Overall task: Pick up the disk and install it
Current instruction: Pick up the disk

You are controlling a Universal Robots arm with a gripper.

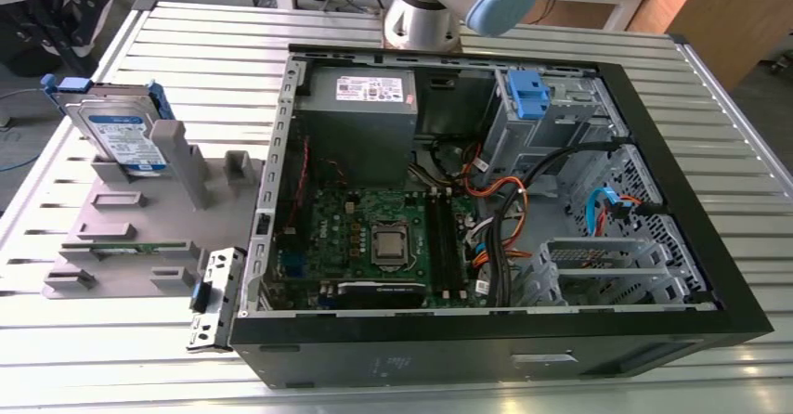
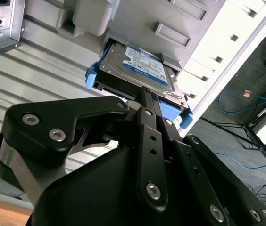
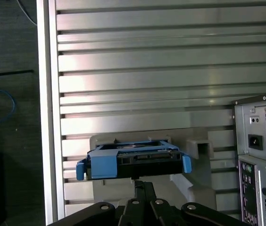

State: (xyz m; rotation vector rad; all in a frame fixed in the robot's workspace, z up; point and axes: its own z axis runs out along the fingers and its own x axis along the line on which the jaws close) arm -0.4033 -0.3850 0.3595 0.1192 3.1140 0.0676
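The disk stands upright in the grey holder, upper left of the exterior view, beside the open computer case. The gripper is pinched narrow, holding nothing.

The flat silver-grey metal disk wears a smooth white-and-blue label and glossy blue plastic side rails. The grey slotted stand looks matt plastic. The ribbed metal table gleams. The black gripper is matt, with shiny screws.
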